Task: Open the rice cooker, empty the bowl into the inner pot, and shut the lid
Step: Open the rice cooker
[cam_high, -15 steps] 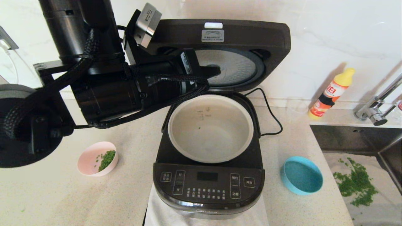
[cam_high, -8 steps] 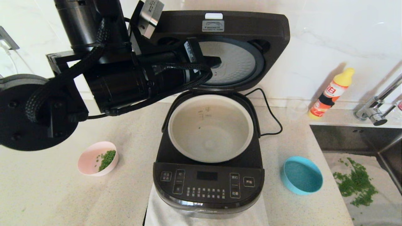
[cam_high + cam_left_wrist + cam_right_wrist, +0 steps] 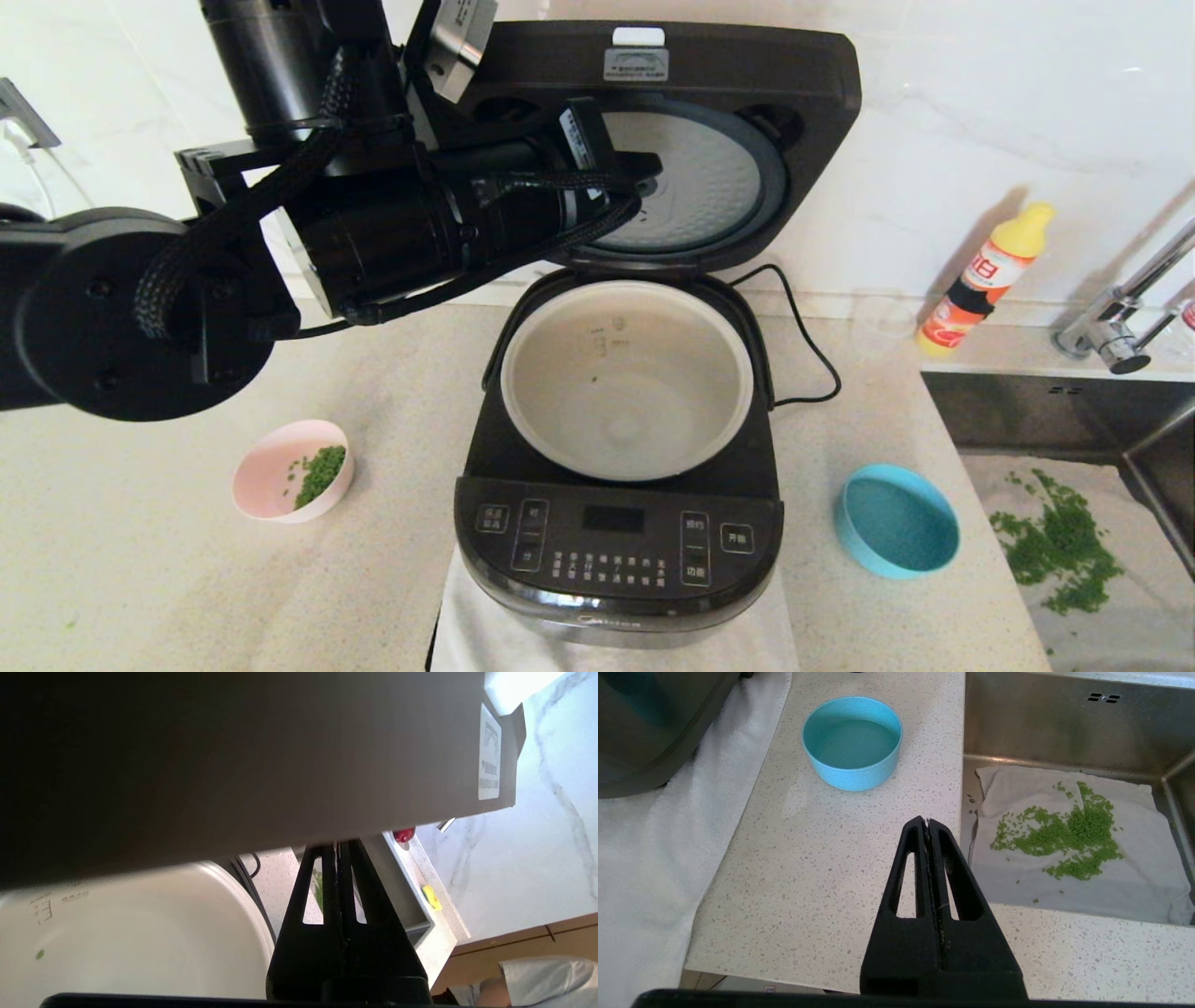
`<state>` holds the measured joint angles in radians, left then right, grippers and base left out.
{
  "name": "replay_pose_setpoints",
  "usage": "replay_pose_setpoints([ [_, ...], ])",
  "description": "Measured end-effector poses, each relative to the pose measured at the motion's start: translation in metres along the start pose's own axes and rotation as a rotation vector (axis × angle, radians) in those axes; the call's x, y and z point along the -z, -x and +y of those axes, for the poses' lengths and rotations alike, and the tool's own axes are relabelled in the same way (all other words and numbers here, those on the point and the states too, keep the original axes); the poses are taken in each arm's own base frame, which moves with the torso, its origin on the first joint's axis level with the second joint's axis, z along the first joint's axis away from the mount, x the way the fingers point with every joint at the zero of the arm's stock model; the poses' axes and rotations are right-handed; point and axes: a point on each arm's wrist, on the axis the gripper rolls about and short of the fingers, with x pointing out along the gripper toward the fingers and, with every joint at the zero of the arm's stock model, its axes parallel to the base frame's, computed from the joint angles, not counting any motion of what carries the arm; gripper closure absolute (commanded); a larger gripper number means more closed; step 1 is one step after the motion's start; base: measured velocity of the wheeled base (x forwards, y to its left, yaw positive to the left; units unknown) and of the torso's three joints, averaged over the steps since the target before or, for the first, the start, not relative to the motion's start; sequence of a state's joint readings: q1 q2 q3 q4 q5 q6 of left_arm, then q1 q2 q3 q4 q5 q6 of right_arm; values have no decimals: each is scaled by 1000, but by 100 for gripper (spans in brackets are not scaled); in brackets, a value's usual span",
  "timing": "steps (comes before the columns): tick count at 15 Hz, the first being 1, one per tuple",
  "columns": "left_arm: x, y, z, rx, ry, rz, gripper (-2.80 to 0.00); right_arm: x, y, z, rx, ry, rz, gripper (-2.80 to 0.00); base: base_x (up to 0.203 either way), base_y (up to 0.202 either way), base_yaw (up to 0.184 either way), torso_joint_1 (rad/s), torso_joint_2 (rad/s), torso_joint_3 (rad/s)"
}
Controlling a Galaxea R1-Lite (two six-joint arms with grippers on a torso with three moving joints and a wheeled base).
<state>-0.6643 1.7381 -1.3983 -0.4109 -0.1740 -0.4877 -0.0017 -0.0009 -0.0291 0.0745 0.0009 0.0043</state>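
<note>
The rice cooker is positioned at the middle of the bench, on a white cloth. The lid is raised upright at the rear, with its dimpled silver plate facing forward. The inner pot is seated in the cooker and exposed. The left hand is held against the underside of the lid, fingers pressed together with nothing between them. The right hand is held above the bench edge near the sink, fingers likewise pressed together. A pink bowl containing green pieces is located to the left of the cooker; a blue bowl is located to the right.
</note>
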Motion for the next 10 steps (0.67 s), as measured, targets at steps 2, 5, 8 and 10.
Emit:
replay_pose_setpoints([
  [2,-1,3,-1,0,3,4,0,0,0,0,0,0,0,0,0,0,0,0,0,0],
  [5,5,24,-4,-13,14,43,0,0,0,0,0,0,0,0,0,0,0,0,0,0],
  [8,13,56,-8,-32,8,91,0,0,0,0,0,0,0,0,0,0,0,0,0,0],
  [10,16,83,-12,-41,6,111,0,0,0,0,0,0,0,0,0,0,0,0,0,0],
])
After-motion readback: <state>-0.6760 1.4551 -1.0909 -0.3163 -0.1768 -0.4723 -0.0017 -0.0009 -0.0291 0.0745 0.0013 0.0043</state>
